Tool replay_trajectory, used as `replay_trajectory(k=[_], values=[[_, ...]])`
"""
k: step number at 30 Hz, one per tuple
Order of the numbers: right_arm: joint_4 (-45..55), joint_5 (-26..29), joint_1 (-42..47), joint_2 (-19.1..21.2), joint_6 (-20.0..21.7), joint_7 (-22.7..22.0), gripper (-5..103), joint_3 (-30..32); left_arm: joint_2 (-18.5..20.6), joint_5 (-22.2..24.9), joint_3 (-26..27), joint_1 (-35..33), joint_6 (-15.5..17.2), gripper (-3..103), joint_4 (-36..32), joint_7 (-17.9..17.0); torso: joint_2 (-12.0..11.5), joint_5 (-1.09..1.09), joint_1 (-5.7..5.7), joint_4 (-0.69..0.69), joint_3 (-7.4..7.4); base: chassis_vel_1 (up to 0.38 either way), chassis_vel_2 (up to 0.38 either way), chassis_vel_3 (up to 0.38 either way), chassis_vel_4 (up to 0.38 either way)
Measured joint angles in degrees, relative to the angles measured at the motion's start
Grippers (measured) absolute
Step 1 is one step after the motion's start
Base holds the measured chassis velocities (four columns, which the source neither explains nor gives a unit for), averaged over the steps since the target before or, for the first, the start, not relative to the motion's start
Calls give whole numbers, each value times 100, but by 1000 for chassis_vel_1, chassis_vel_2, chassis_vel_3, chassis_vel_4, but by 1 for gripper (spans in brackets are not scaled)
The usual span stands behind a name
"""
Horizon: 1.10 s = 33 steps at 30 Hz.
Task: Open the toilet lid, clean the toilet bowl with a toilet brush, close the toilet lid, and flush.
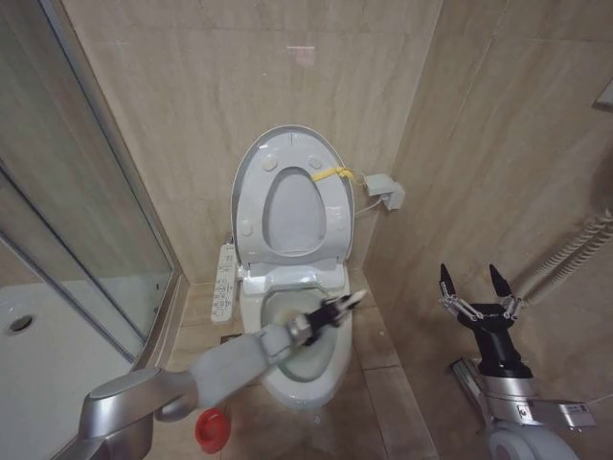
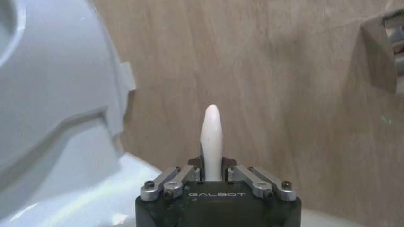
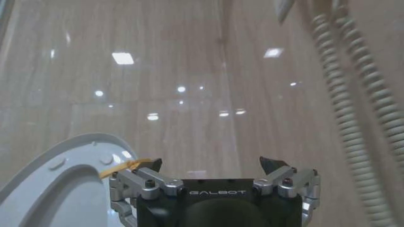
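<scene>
The toilet lid [image 1: 251,182] stands upright against the wall, with a yellow strap [image 1: 330,174] at its rim. Below it the white toilet bowl [image 1: 324,376] lies open, a yellowish stain on its inner wall. My left arm reaches from the lower left over the bowl. Its gripper [image 1: 330,309] is shut on the toilet brush, whose whitish handle [image 1: 355,300] sticks out past the fingers; the bristle head is hidden. In the left wrist view the handle [image 2: 212,132] rises from the shut gripper [image 2: 212,166] beside the lid [image 2: 50,71]. My right gripper [image 1: 472,286] waits open to the right of the toilet, fingers up.
A red holder cup [image 1: 211,429] stands on the floor left of the bowl. A shower tray [image 1: 38,335] behind a glass door is on the left. A control panel [image 1: 225,280] hangs beside the seat. A coiled hose [image 1: 575,249] runs along the right wall.
</scene>
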State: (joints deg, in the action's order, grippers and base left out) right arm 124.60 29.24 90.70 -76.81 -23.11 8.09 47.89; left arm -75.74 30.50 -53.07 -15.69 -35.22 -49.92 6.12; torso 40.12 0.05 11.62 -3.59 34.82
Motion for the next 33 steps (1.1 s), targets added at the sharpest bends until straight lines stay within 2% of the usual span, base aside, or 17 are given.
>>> replay_trajectory(k=[3,5,6,8,11,13,16,18,19,20,22,23,26,28,30,32,33], values=[[-46,2,-44,22,10,1,100,-14,-44,140,-20,2,72,19,-159,-77,0,-1,0,2,0,57,48,22,36],[-105,-5,-119,9,27,3,100,-31,-154,600,-63,131,437,19,-1038,-401,0,-4,1,-11,0,0,0,0,0],[-105,-5,-119,9,27,3,100,-31,-154,600,-63,131,437,19,-1038,-401,0,-4,1,-11,0,0,0,0,0],[-124,-12,-138,-28,33,1,100,-56,-88,906,-125,192,683,19,-1577,-673,1,-4,0,-19,-2,-27,-20,-18,-16],[-127,-16,-135,-34,33,1,100,-66,47,853,-190,152,692,19,-1509,-659,0,-1,0,-19,-1,-56,-40,-27,-18],[-134,-15,-135,1,32,2,100,-78,282,535,-275,-26,524,19,-1024,-551,0,1,0,0,0,27,7,7,7],[-166,-13,-158,34,31,4,100,-64,259,501,-210,-81,651,19,-1263,-720,0,-4,0,2,-1,50,45,14,25],[-182,-13,-178,28,31,4,100,-60,185,538,-156,-49,776,19,-1555,-863,0,-3,0,-8,0,32,74,-3,5],[-182,-13,-178,28,31,4,100,-60,185,538,-156,-49,776,19,-1555,-863,0,-3,0,-8,0,32,74,-2,-14],[-182,-13,-181,8,29,4,100,-59,152,522,-109,-17,800,19,-1635,-898,1,-8,-1,-17,-2,0,0,0,0],[-178,-12,-157,-12,18,5,100,-63,190,279,-44,-85,576,19,-1102,-718,0,0,0,-17,-1,-35,-59,-25,-33],[-178,-12,-157,-12,18,5,100,-63,190,279,-44,-85,576,19,-1102,-718,0,0,0,-17,-1,-52,-59,-10,-26],[-169,-13,-133,-11,2,16,100,-93,203,-176,84,-196,208,19,-195,-428,0,-3,0,-5,-1,0,0,0,0],[-168,-13,-139,-9,-5,25,100,-103,173,-232,119,-203,161,19,-54,-390,2,-4,-1,-9,-3,0,0,0,0],[-179,-13,-159,-4,-5,27,100,-106,123,-115,70,-177,224,19,-222,-419,-1,0,1,1,1,0,0,0,0],[-186,-12,-177,-2,-4,27,100,-106,60,56,33,-120,292,19,-502,-485,-1,0,1,1,1,0,0,0,0],[-188,-12,-185,4,-3,27,100,-104,-18,212,10,-67,340,19,-781,-547,0,-2,0,-7,0,0,0,0,0]])
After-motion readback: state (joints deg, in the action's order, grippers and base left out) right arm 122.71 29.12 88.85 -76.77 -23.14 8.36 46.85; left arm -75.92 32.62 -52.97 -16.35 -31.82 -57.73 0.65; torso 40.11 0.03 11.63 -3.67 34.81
